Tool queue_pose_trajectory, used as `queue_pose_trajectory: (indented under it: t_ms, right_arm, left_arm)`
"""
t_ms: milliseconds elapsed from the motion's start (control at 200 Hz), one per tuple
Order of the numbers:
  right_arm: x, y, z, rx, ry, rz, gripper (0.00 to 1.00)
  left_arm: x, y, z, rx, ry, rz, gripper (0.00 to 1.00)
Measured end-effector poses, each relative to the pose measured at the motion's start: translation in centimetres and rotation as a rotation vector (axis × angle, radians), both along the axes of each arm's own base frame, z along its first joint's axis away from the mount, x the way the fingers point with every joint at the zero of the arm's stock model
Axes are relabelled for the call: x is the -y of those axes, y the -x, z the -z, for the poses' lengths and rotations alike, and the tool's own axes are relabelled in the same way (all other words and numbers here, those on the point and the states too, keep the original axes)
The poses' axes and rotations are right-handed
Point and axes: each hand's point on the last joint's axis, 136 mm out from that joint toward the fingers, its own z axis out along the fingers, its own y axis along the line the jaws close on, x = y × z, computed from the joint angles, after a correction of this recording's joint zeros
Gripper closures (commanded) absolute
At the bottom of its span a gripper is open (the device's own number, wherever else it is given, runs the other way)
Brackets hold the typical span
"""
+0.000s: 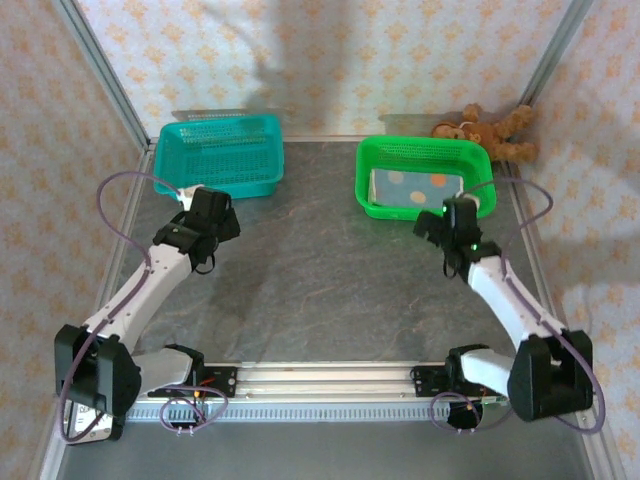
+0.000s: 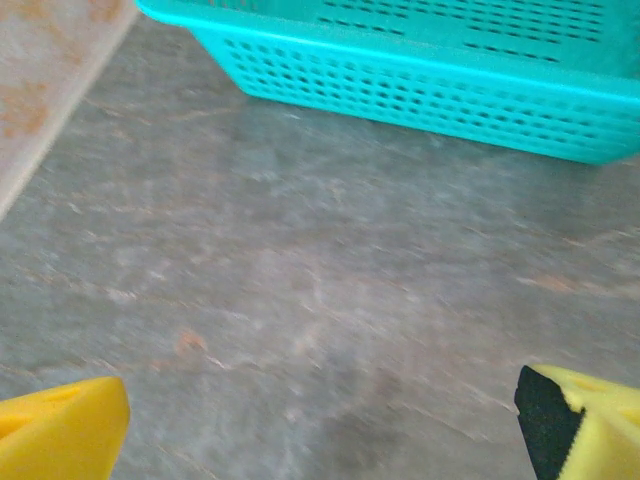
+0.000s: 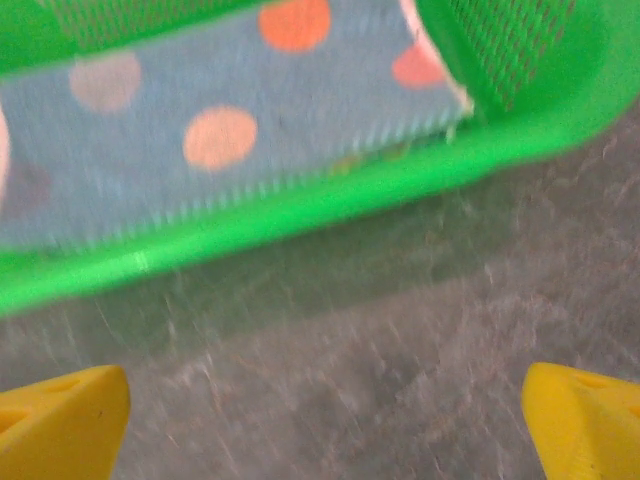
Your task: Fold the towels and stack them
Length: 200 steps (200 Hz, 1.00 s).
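Inside green basket (image 1: pixel 372 192), far right: dotted blue towel (image 1: pixel 415 186), lying flat. Right gripper (image 3: pixel 320 415) just short of basket's near wall, spread wide, empty. Left gripper (image 2: pixel 320 425) near teal basket (image 2: pixel 420 95), spread wide, empty.

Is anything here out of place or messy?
Only the brown teddy bear, sprawled in the far right corner behind the green basket. It looks like a stray beside the baskets and cloth. The dotted towel lies flat inside that basket, and nothing looks spilled or damaged.
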Motion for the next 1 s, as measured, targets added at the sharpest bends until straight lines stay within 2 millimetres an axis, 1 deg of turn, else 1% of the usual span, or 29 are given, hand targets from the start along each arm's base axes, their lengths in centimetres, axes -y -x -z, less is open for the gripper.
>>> queue_pose_trajectory:
  t_ms: [90,160,205,285,325,365,435,515,580,691,731,766,821,861,936,976,1001]
  right_arm:
    - [-0.1,2.3,2.1,0.016,0.052,-0.034,0.01]
    - [0.7,2.9,2.3,0.044,0.091,-0.016,0.01]
    - [1.4,2.7,1.8,0.072,0.120,0.009,0.01]
    - [2.4,1.7,0.4,0.151,0.175,0.059,0.01]
    - [2.8,1.3,0.2,0.185,0.196,0.076,0.01]
    - [3.1,1.0,0.6,0.200,0.213,0.086,0.01]
    - [3.6,0.7,2.2,0.197,0.233,0.095,0.01]
    - [4.0,0.4,3.9,0.203,0.246,0.098,0.01]
    - [4.2,-0.1,4.7,0.204,0.250,0.096,0.01]
    - [4.3,-1.4,4.5,0.251,0.236,0.080,0.01]
    - [4.4,-1.8,4.2,0.271,0.229,0.076,0.01]
    - [4.5,-2.2,3.8,0.298,0.223,0.077,0.01]
    - [4.8,-2.9,3.4,0.339,0.212,0.084,0.01]
    - [4.8,-3.3,3.6,0.351,0.206,0.083,0.01]
    - [4.8,-3.8,5.1,0.335,0.206,0.074,0.01]
    - [4.8,-4.0,6.3,0.287,0.208,0.065,0.00]
    - [4.7,-4.1,6.7,0.262,0.210,0.061,0.01]
  left_arm:
    - [-1.8,-0.1,1.9,-0.015,-0.062,-0.015,0.00]
    - [-3.0,0.1,3.6,-0.039,-0.101,-0.022,0.00]
    - [-3.6,0.1,4.8,-0.056,-0.123,-0.024,0.00]
    - [-4.4,0.0,6.6,-0.079,-0.158,-0.023,0.00]
    - [-4.6,-0.3,7.4,-0.080,-0.171,-0.020,0.00]
    - [-4.6,-0.6,8.3,-0.076,-0.182,-0.006,0.00]
    - [-4.6,-1.0,9.3,-0.060,-0.203,0.020,0.00]
    - [-4.4,-1.6,9.5,0.005,-0.217,0.042,0.00]
    - [-4.2,-2.3,9.1,0.073,-0.219,0.061,0.00]
    - [-3.8,-3.8,8.1,0.203,-0.207,0.088,0.00]
    - [-3.8,-4.2,8.0,0.248,-0.200,0.094,0.00]
    - [-3.8,-4.5,8.3,0.275,-0.200,0.096,0.00]
    - [-3.6,-4.4,9.6,0.263,-0.191,0.112,0.00]
    - [-3.5,-4.3,10.2,0.252,-0.188,0.128,0.00]
    - [-3.2,-4.6,9.9,0.279,-0.185,0.143,0.00]
    - [-3.0,-4.8,9.5,0.299,-0.180,0.148,0.00]
    - [-3.0,-5.0,9.3,0.314,-0.179,0.150,0.00]
